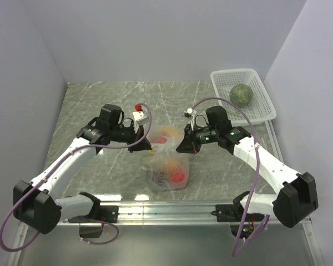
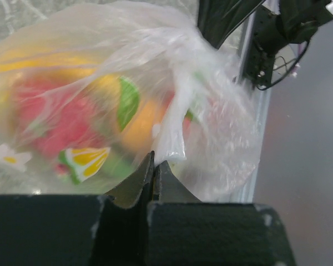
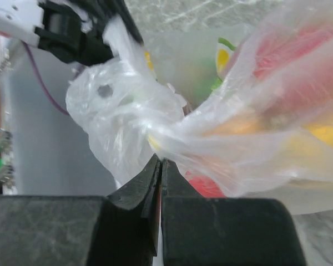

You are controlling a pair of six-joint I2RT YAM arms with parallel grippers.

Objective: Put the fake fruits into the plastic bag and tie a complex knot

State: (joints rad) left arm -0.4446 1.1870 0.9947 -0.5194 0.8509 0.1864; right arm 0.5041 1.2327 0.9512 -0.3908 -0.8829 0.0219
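Observation:
The plastic bag [image 1: 167, 166] lies at the table's middle, with red [image 1: 178, 176] and yellow fake fruits showing through its film. Its top is drawn up between the two grippers. My left gripper [image 1: 147, 142] is shut on a fold of the bag's film [image 2: 172, 145], its tips [image 2: 157, 160] pressed together. From the other side my right gripper [image 1: 181, 146] is shut on the bag's gathered neck [image 3: 172, 130], tips [image 3: 160, 160] closed at the twist. Pink-red [image 2: 55, 124] and orange [image 2: 139, 124] fruits blur behind the film. The green melon [image 1: 241, 94] sits in the basket.
The white lattice basket [image 1: 263, 88] stands at the back right, against the wall. A small red thing [image 1: 137, 105] shows just behind the left wrist. A metal rail [image 1: 166, 209] runs along the near edge between the arm bases.

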